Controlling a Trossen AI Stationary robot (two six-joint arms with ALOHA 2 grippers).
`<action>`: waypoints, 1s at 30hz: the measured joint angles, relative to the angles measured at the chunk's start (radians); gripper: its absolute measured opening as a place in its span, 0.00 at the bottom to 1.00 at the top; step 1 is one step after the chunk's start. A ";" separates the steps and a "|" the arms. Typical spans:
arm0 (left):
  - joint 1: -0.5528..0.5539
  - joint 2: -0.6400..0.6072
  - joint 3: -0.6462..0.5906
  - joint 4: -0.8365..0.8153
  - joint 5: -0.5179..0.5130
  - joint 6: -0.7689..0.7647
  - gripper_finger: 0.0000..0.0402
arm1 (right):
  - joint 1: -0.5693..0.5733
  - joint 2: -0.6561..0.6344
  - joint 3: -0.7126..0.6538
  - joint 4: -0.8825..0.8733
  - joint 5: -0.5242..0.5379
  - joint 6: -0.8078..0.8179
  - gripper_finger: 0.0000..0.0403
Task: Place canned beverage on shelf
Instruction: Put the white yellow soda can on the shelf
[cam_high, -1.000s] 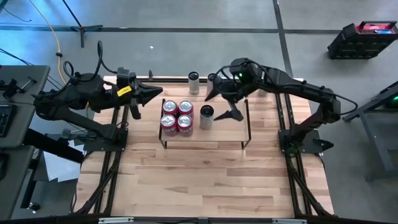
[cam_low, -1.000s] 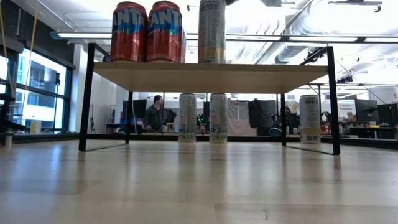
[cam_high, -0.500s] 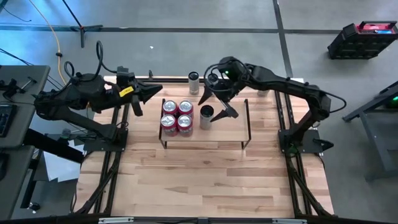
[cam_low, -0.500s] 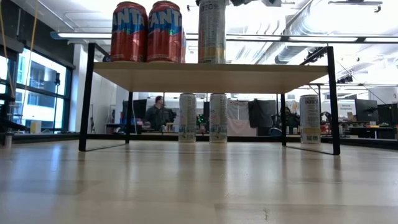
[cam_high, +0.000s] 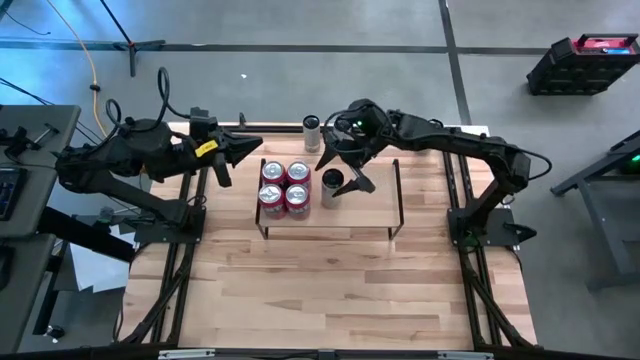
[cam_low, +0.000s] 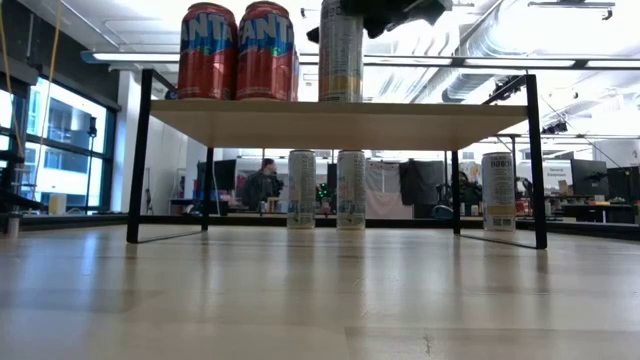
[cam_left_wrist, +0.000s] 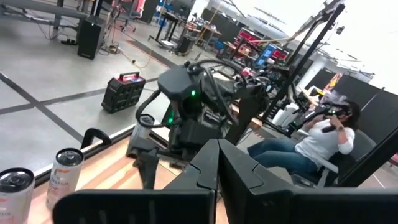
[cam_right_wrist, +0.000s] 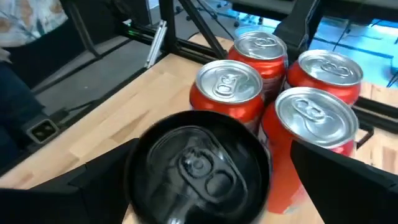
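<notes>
Top-down, centre frame: the shelf (cam_high: 345, 218) carries four red cans (cam_high: 285, 187) plus a tall dark-topped can (cam_high: 332, 187) just right of them. Right gripper (cam_high: 341, 166) hovers over that can, fingers spread wide either side, not gripping. So grasping looks about to start; only closing in left. More slim cans (cam_low: 318, 190) stand on the table behind the shelf. Left gripper (cam_high: 240, 150), upper left, closed and idle.

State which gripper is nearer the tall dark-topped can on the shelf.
Right. The right gripper straddles the tall dark-topped can; the left gripper waits beyond the shelf's left end.
</notes>
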 joint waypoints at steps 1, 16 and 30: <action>0.000 0.001 0.000 0.002 0.000 -0.001 0.00 | 0.005 0.000 -0.014 0.025 0.010 0.006 0.98; 0.000 0.004 0.001 -0.016 0.001 -0.001 0.00 | 0.035 -0.107 -0.178 0.213 0.111 0.080 0.88; 0.000 0.007 0.001 -0.022 0.002 0.000 0.00 | 0.123 -0.147 -0.271 0.330 0.355 0.169 0.77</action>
